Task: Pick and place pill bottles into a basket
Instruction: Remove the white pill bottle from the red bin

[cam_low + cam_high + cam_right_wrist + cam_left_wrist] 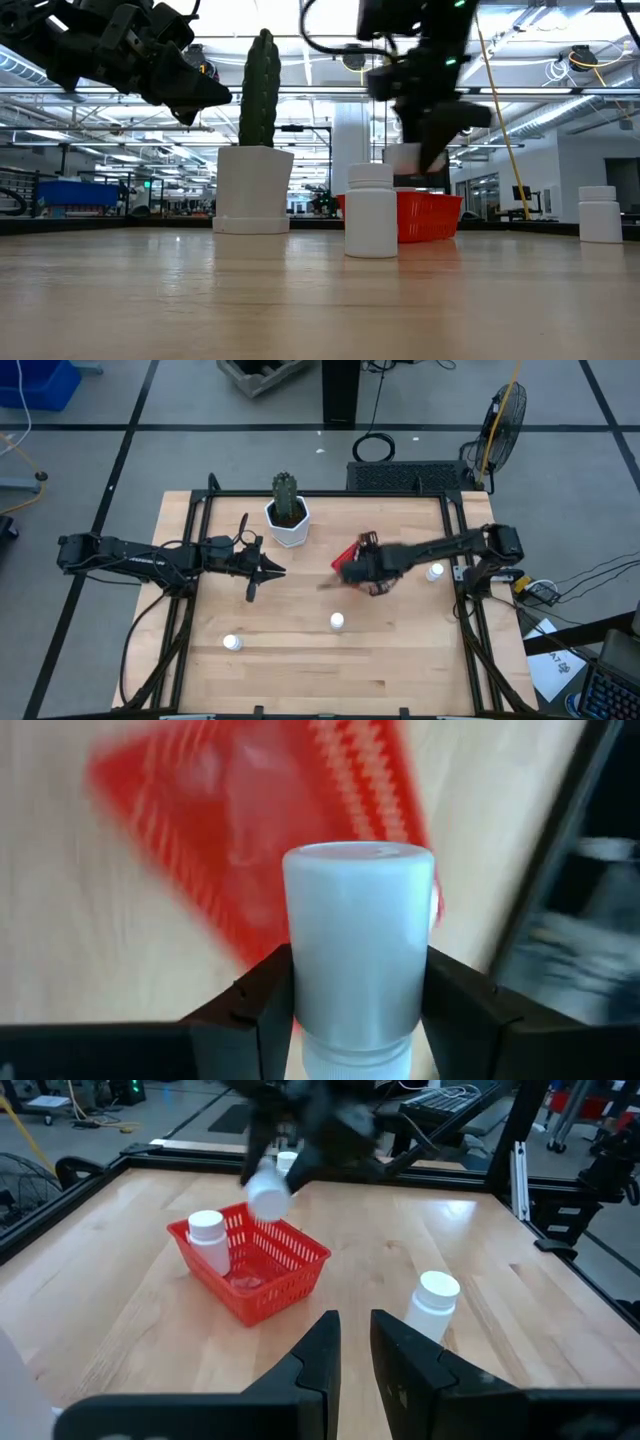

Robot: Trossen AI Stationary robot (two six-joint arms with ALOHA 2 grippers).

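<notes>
Pill bottle (358, 945), a smooth white cylinder, is clamped by the right hand (358, 1010) just above the square red mesh basket (290, 1275) mid-tabletop (400, 650). One bottle (209, 1240) stands inside the basket. The left hand (348, 1345), fingers nearly together and holding nothing, hovers left of it beside the faceted cactus pot (289, 525).

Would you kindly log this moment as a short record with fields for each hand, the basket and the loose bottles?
right hand: over the red basket, shut on a pill bottle
left hand: shut, holding nothing, waiting above the table's left half
basket contents: one bottle standing inside
bottles on the table: three, one near the front left, one near the front middle, one by the right edge
other: cactus in white pot at the back
</notes>
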